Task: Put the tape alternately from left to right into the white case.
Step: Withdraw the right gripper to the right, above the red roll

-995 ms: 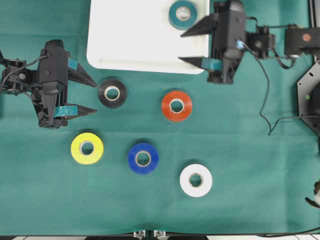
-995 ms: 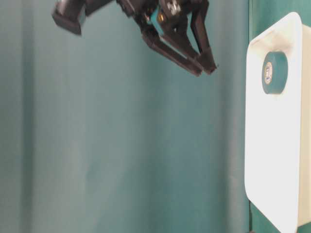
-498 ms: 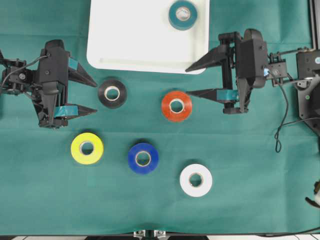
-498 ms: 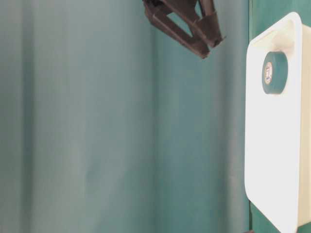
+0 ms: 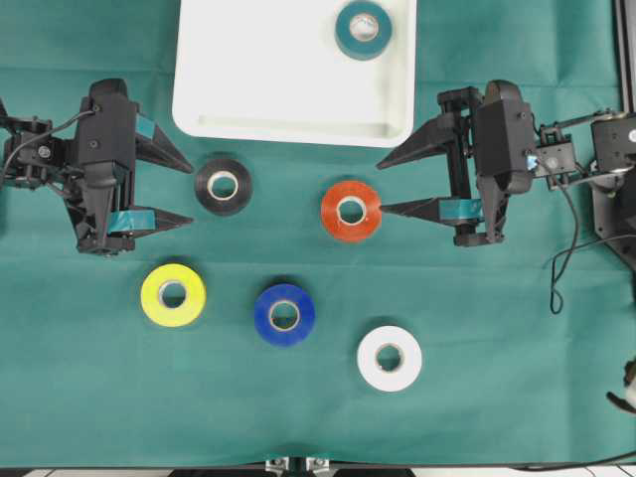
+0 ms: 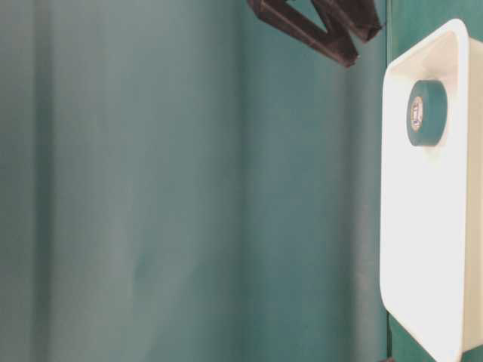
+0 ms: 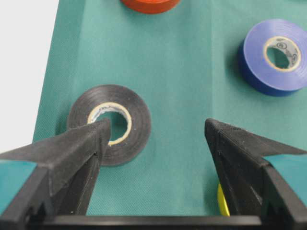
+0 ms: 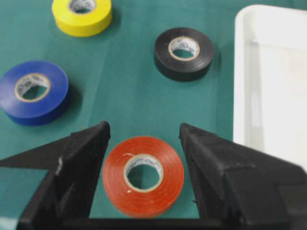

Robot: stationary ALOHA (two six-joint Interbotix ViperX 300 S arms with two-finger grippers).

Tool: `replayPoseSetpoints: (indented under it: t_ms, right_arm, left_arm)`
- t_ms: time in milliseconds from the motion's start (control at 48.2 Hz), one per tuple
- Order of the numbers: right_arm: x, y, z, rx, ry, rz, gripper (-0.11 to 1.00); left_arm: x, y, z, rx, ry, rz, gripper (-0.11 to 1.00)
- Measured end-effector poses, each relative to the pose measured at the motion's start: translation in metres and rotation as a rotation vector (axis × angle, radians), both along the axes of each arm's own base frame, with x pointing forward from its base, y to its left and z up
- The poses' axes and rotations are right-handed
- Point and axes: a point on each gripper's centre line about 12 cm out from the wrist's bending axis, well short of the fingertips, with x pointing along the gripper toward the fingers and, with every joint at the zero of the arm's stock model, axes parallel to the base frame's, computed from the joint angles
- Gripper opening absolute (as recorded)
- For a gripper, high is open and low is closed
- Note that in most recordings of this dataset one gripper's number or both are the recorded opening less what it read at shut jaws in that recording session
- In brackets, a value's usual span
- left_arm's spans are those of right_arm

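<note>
The white case lies at the top centre and holds a teal roll of tape near its right end. On the green cloth lie black, orange-red, yellow, blue and white rolls. My left gripper stands open just left of the black roll. My right gripper is open at the right edge of the orange-red roll. That roll lies just beyond the fingertips.
The case's near rim runs close to the right gripper's upper finger. Cables and the arm base fill the right edge. In the table-level view the right gripper's fingers hang left of the case.
My right gripper has moved from beside the case's right end down to the orange-red roll, staying open. The left arm and all the rolls have kept still.
</note>
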Motion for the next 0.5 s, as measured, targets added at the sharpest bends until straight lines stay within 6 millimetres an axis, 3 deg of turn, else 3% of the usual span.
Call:
replayPoseSetpoints:
  t_ms: [498]
  right_arm:
    - [-0.0029,0.0015,-0.0042,0.006,0.013,0.002,0.67]
  left_arm:
    - [-0.0001,0.0,-0.0001,0.0,0.002,0.0,0.88]
